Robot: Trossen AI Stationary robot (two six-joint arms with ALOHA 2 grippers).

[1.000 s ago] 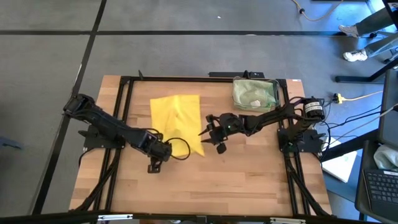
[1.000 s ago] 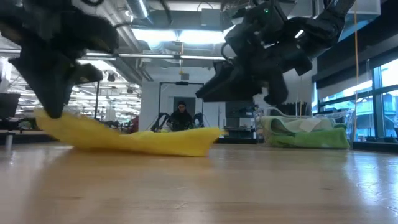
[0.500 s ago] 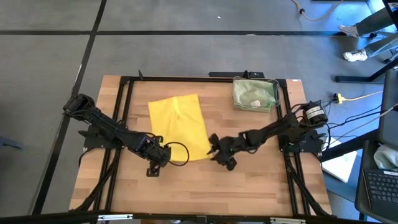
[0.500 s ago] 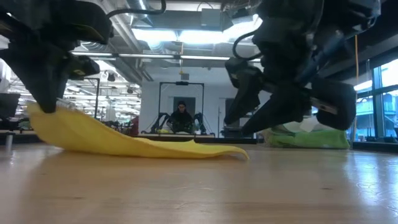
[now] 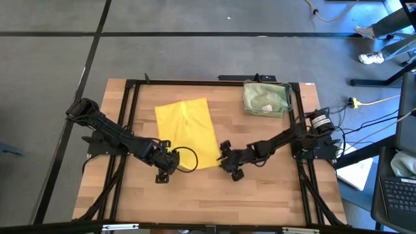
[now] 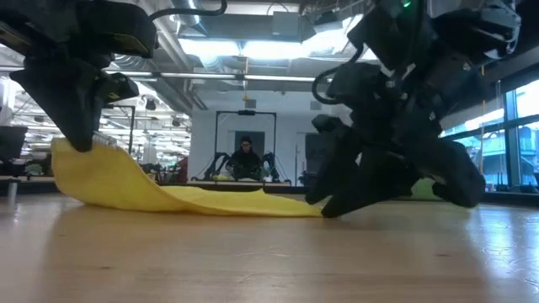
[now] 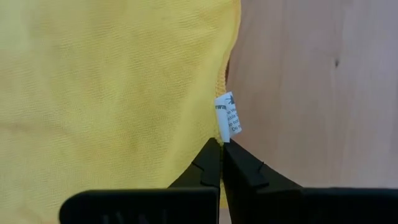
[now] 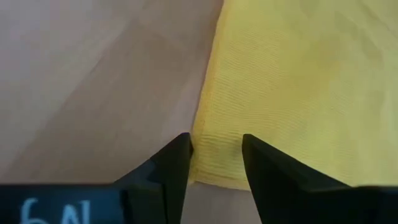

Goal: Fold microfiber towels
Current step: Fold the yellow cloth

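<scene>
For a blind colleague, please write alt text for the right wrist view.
The right gripper has its two dark fingers open around the corner of a yellow microfiber towel, one on each side of the corner and not yet closed on it. The towel lies partly on the wooden table.

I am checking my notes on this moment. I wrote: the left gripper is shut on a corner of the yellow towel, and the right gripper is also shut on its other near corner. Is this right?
Not quite. The left gripper is shut on the yellow towel, but the right gripper is open: the right wrist view shows its fingers apart, with the towel's corner between them, not yet gripped.
</scene>
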